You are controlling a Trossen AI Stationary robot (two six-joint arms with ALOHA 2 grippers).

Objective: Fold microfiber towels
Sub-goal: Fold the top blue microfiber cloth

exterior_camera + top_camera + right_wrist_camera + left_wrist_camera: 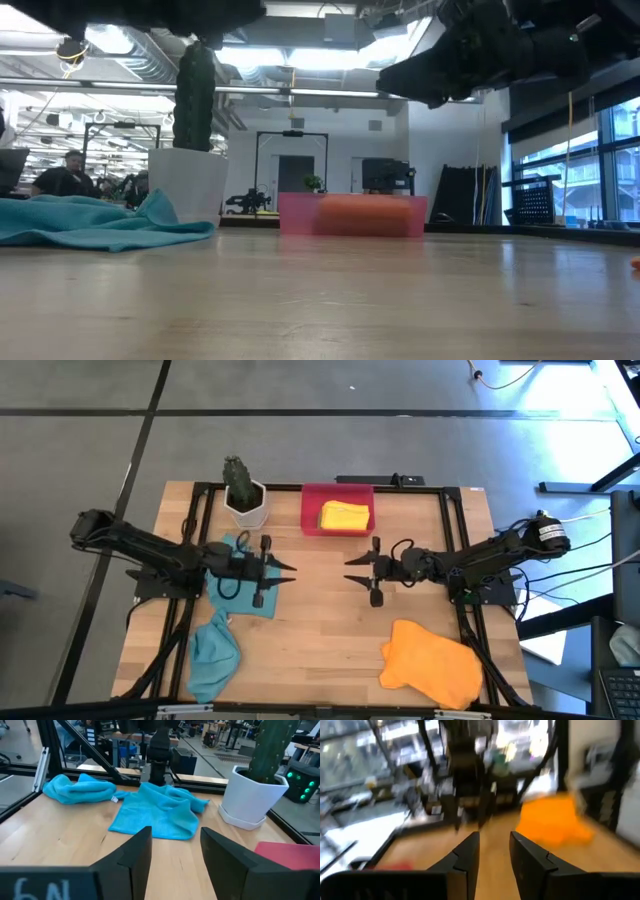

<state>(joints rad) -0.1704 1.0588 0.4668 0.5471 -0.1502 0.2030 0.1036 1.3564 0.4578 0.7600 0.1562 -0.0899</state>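
Two teal-blue towels lie on the table's left: one spread flat point(232, 596) point(157, 815) under my left arm, one crumpled point(213, 652) point(80, 790) near the front edge. An orange towel point(432, 662) point(552, 820) lies rumpled at the front right. A folded yellow towel point(345, 516) rests in the red tray point(312, 510). My left gripper point(288, 572) point(495, 842) and right gripper point(350, 570) point(175, 837) hover level above the table's middle, tips facing each other. Both are open with nothing between their fingers.
A cactus in a white pot point(245, 500) point(252, 800) stands at the far left, beside the red tray. A black frame point(450, 540) runs along the table's sides. Bare wood shows between the two grippers and toward the front middle.
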